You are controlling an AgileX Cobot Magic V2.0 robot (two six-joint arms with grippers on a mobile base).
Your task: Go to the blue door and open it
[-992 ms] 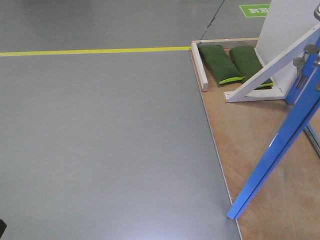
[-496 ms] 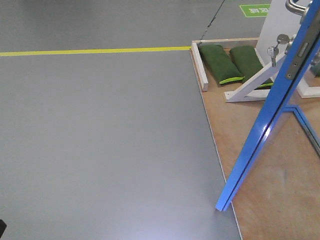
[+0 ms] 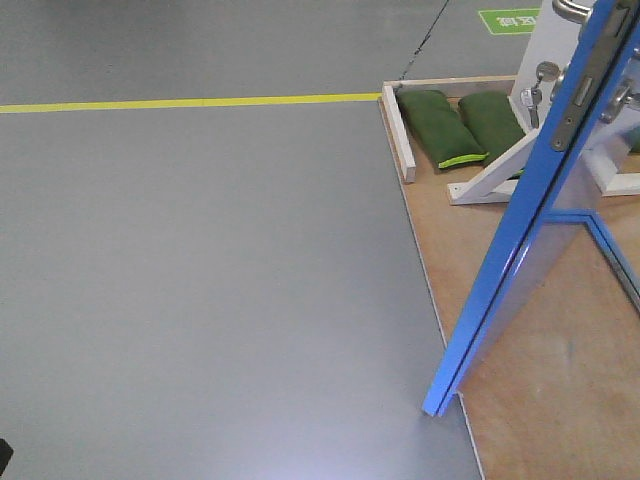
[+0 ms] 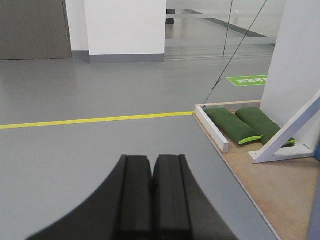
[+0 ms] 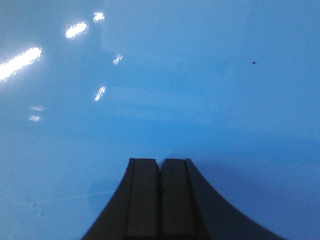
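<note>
The blue door (image 3: 510, 250) stands ajar on the right, seen almost edge-on, with its bottom corner over the seam between the platform and the grey floor. Its silver lever handle (image 3: 572, 10) shows at the top. A metal latch plate (image 3: 575, 100) sits in the door's edge, and a round lock with keys (image 3: 538, 82) hangs beside it. In the right wrist view my right gripper (image 5: 160, 161) is shut with nothing in it, close against the glossy blue door (image 5: 200, 75). My left gripper (image 4: 151, 159) is shut and empty above the grey floor.
The door rig stands on a wooden platform (image 3: 500, 260) edged by a white bar (image 3: 398, 130). Two green sandbags (image 3: 440, 125) lie at the back, beside a white panel (image 3: 545, 50) with a diagonal brace (image 3: 490, 170). A yellow line (image 3: 190, 101) crosses the floor.
The door has swung further left: its bottom corner has moved left and away from me. The handle and latch plate have shifted left in the front view. Both grippers stay shut.
</note>
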